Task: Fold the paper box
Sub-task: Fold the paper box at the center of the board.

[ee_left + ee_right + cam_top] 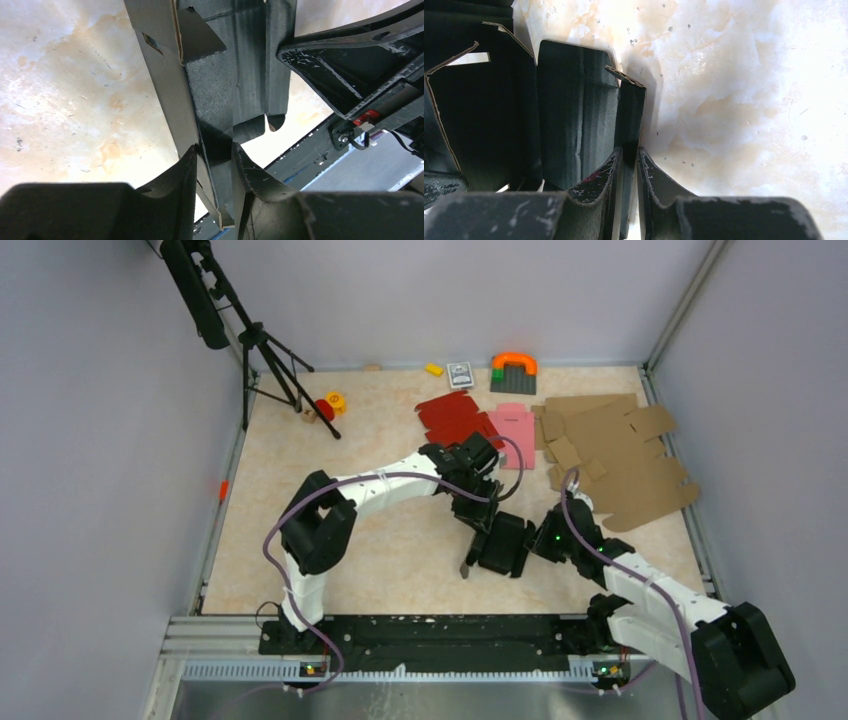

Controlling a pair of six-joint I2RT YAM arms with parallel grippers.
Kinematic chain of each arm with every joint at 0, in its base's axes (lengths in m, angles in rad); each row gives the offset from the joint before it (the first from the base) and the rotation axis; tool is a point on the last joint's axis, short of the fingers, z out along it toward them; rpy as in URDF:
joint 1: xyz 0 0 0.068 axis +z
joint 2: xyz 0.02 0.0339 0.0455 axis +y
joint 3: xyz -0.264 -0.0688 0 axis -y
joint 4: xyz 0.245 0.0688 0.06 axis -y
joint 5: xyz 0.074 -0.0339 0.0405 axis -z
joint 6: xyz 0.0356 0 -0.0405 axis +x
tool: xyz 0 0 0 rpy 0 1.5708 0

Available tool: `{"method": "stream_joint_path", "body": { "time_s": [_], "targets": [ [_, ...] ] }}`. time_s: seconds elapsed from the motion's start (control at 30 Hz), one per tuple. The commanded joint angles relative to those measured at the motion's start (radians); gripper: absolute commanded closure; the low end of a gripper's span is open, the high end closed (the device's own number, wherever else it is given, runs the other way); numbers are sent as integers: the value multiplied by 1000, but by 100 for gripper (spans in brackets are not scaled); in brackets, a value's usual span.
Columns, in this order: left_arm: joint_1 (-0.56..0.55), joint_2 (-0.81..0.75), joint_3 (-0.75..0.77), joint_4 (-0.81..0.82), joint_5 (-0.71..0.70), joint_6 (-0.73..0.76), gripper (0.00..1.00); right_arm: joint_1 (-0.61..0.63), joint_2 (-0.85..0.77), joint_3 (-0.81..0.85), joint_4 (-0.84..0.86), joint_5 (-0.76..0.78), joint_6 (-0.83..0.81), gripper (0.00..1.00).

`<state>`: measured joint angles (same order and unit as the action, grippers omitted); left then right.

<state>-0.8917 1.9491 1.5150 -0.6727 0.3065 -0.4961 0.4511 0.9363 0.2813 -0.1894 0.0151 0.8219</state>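
Your left hand (214,148) is closed most of the way on one upright wall of the paper box (505,543), with a finger pressed to each face of the panel near its top edge. Just right of it, the box sits between the two hands, low over the near middle of the surface (390,575); whether it touches there you cannot tell from above. It is no longer a flat sheet: several panels stand up at angles to one another, and the creases have taken. It is not closed, though. A pointed tab and a rounded tongue hang free, the inside is open to view, and daylight shows through gaps at the corners. Further right, your right hand (629,152) is pinched nearly shut on a narrow side flap, which runs up from between its fingers. By the look of it you are somewhere about midway: the body is raised, and what remains is to square the walls, turn the loose flaps in and tuck the tabs home. Hold the two grips gently, since thin card will buckle if they pull against each other.
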Motion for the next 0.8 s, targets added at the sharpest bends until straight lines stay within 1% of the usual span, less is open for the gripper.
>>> {"method": "stream_joint_path", "body": {
  "time_s": [0.0, 0.1, 0.2, 0.27, 0.37, 0.4, 0.53, 0.67, 0.77],
  "targets": [
    [-19, 47, 40, -52, -60, 37, 75, 17, 9, -24, -4, -76, -3, 86],
    [-18, 47, 43, -68, -79, 43, 83, 18, 4, -25, -6, -77, -1, 86],
    [-18, 42, 44, -81, -96, 48, 86, 18, -9, -25, -9, -78, -3, 83],
    [-17, 37, 47, -95, -118, 56, 88, 18, -19, -24, -7, -81, -7, 77],
    [-15, 35, 56, -118, -151, 69, 89, 17, -37, -12, -22, -84, -21, 59],
    [-14, 35, 57, -125, -157, 72, 89, 17, -43, -4, -37, -74, -27, 56],
    [-10, 33, 61, -135, -169, 80, 89, 17, -89, 37, -109, -5, -58, 49],
    [-9, 32, 70, -142, -168, 87, 89, 17, -145, 84, -148, 56, -97, 46],
    [-7, 28, 76, -146, -158, 93, 90, 17, -164, 121, -118, 50, -159, 47]
  ]
}}
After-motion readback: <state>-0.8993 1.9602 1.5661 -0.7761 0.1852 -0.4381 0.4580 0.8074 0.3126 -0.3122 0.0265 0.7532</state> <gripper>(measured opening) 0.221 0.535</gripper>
